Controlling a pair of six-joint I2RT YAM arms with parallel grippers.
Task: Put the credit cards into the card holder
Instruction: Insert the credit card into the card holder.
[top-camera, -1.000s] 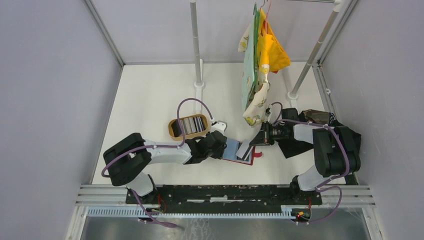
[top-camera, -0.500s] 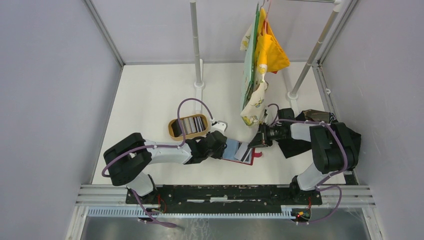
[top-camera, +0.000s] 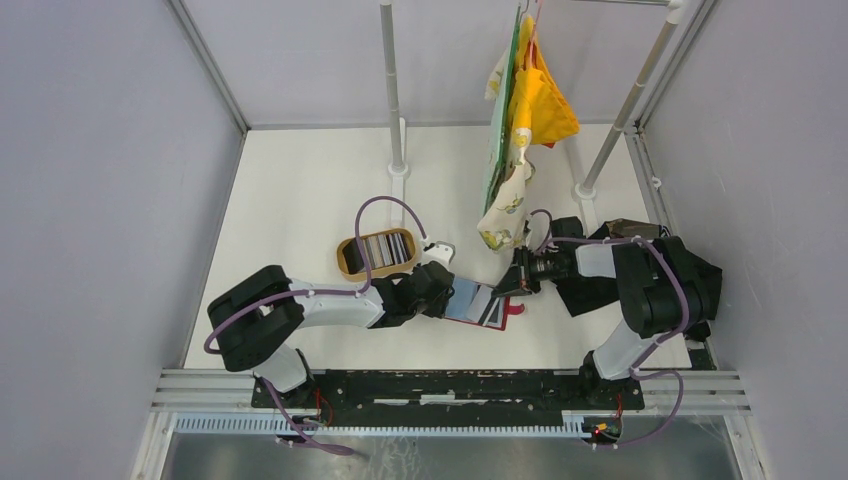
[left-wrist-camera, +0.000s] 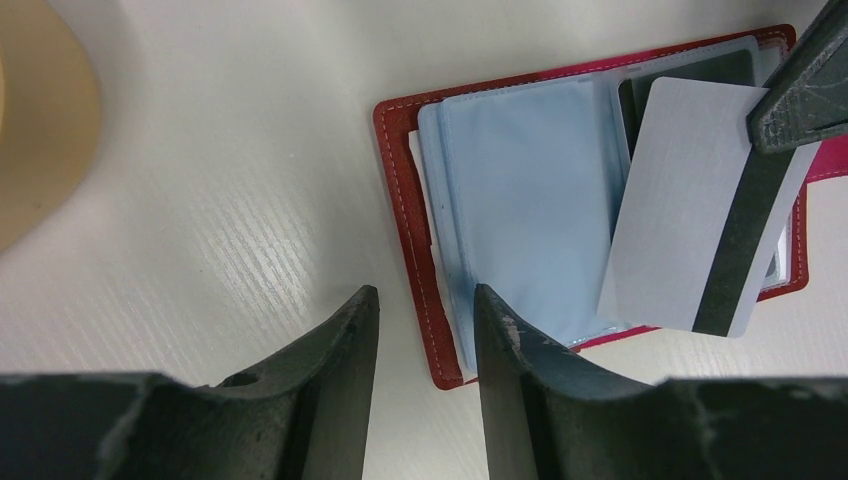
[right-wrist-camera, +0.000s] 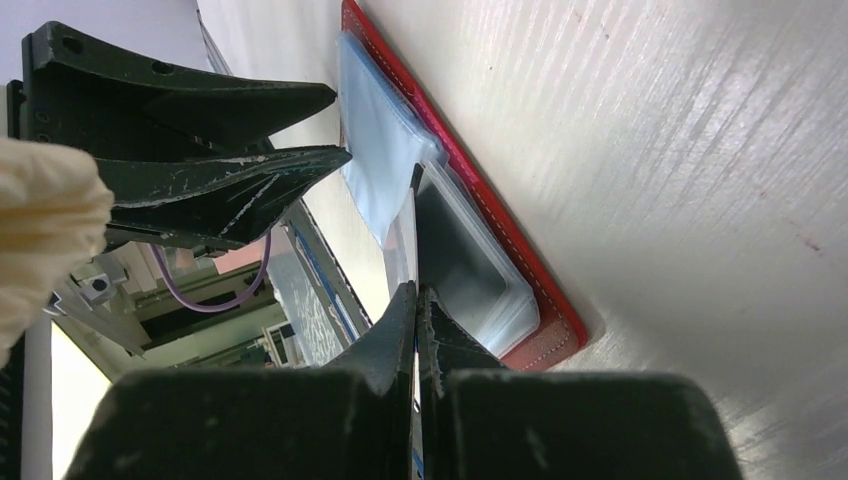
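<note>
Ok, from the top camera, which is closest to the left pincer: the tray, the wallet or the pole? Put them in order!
1. Wallet: right at the left pincer tips.
2. Tray: just behind it, to the left.
3. Pole: farther back, behind the tray.

The white, faintly ridged tabletop (top-camera: 300, 180) in front of me carries only a few things. A tan oval tray (top-camera: 345, 262) sits on it left of centre, with a row of thin grey and dark plastic cards (top-camera: 385, 248) packed inside. Just beside the tray, toward my right, a small red leather-like folding wallet (top-camera: 465, 300) lies open and flat, its pale blue sleeves facing up. Near the right edge lies a crumpled black cloth (top-camera: 583, 297). Farther back, two grey metal posts (top-camera: 392, 100) stand on white feet on the surface.
</note>
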